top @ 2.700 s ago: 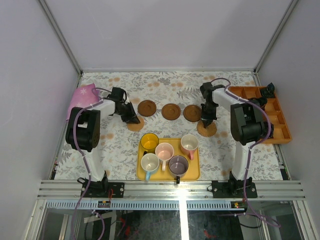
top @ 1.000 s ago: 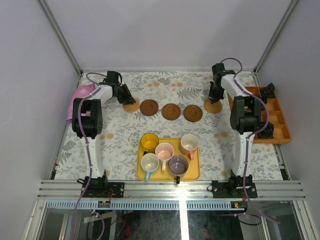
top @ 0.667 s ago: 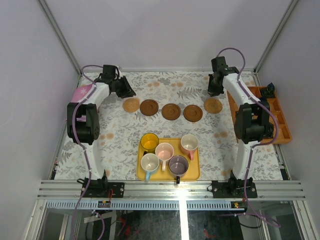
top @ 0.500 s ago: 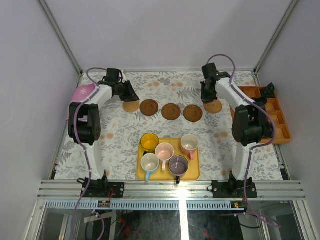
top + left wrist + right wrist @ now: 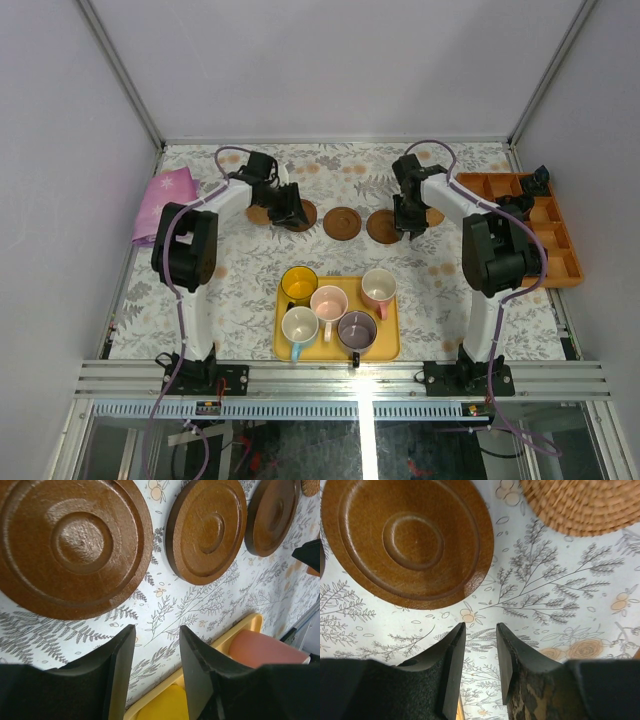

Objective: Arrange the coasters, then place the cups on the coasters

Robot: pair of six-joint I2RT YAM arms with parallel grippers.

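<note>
Both our left hand (image 5: 156, 631) and right hand (image 5: 480, 626) hang narrowly parted and empty above the coasters (image 5: 343, 222), rowed across the surface (image 5: 240, 290) so the cups (image 5: 329, 300) in the yellow tray (image 5: 386, 351) each get one.

Bright, even light; soft glare on the dark coaster (image 5: 75, 540).

The left arm (image 5: 192, 315) and right arm (image 5: 478, 320) are showing white shells, black joint housings and black bases (image 5: 205, 375). A lilac cable (image 5: 232, 152) is running along each. The left gripper (image 5: 156, 630) and right gripper (image 5: 479, 626) are showing matte black, wedge-shaped fingers (image 5: 120, 665), one right finger looking mottled.
</note>
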